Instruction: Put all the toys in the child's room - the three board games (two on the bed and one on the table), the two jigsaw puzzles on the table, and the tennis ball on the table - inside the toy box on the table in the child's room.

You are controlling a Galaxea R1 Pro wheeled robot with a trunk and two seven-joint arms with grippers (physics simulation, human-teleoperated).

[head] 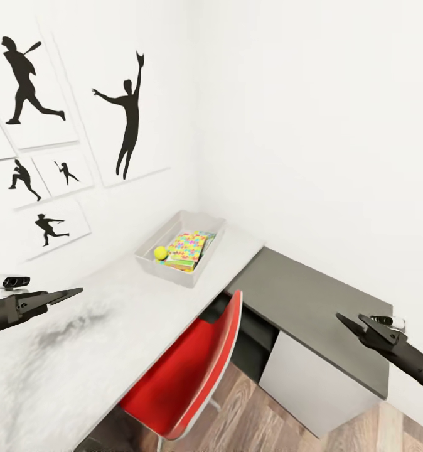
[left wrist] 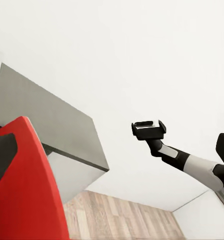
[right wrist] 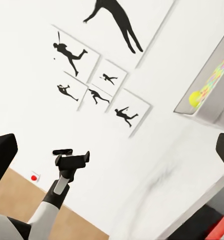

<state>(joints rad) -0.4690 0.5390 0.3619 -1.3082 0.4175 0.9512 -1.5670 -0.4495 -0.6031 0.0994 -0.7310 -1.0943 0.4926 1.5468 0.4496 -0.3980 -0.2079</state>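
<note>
Your left gripper [head: 73,292] and right gripper [head: 346,321] look wide open, empty; toy box [head: 150,260] at centre already holds puzzles [head: 187,248] and ball [head: 160,253], so check for remaining games.

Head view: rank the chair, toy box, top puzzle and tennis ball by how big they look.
1. Chair, though it is nearest the camera.
2. Toy box.
3. Top puzzle.
4. Tennis ball.
</note>
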